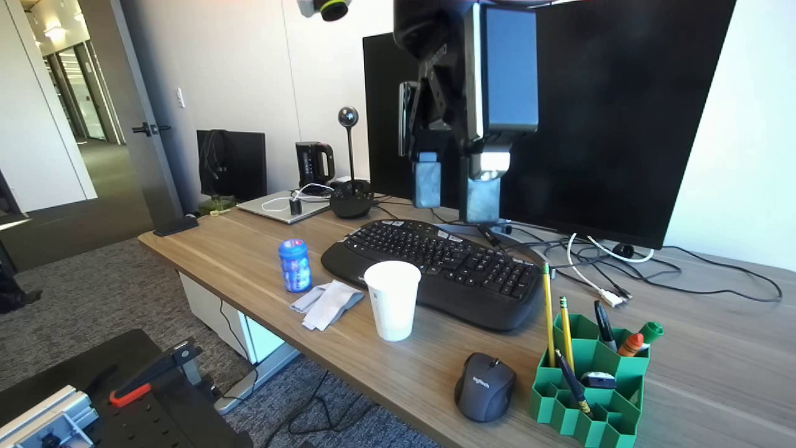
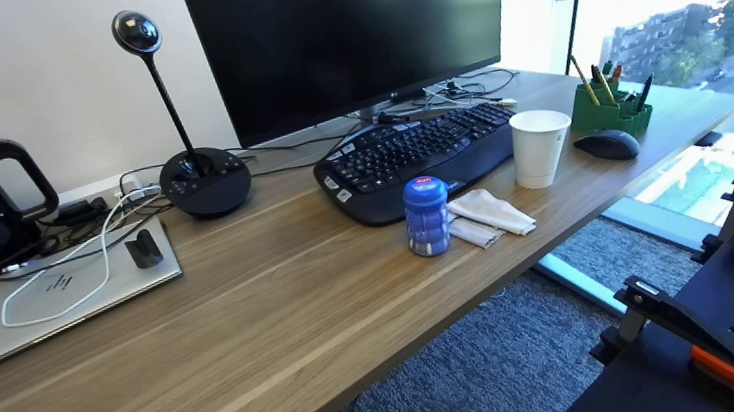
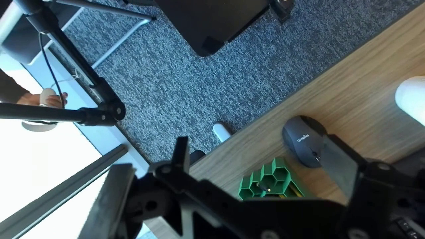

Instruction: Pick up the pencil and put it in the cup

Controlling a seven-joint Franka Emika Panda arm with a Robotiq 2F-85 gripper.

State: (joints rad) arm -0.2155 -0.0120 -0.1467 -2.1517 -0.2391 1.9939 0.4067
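Note:
Two yellow pencils (image 1: 548, 314) stand in the green blocky holder (image 1: 591, 367), in both exterior views (image 2: 582, 79). In the wrist view only short yellow bits of pencil (image 3: 295, 190) show; the gripper body hides the rest. The white cup (image 1: 393, 305) stands upright in front of the keyboard, also in an exterior view (image 2: 540, 150) and cut off at the right edge of the wrist view (image 3: 413, 99). My gripper (image 1: 456, 193) is open and empty, in the air above the desk. In the wrist view its spread fingers (image 3: 260, 157) frame the holder and mouse from above.
A dark mouse (image 1: 485, 387) lies between cup and holder. A black keyboard (image 1: 435, 267) lies behind the cup. A blue can (image 1: 295, 266) and white cloth-like packets (image 1: 328, 303) lie beside the cup. A large monitor (image 1: 609, 124) stands at the back, with cables (image 1: 597, 261) below it.

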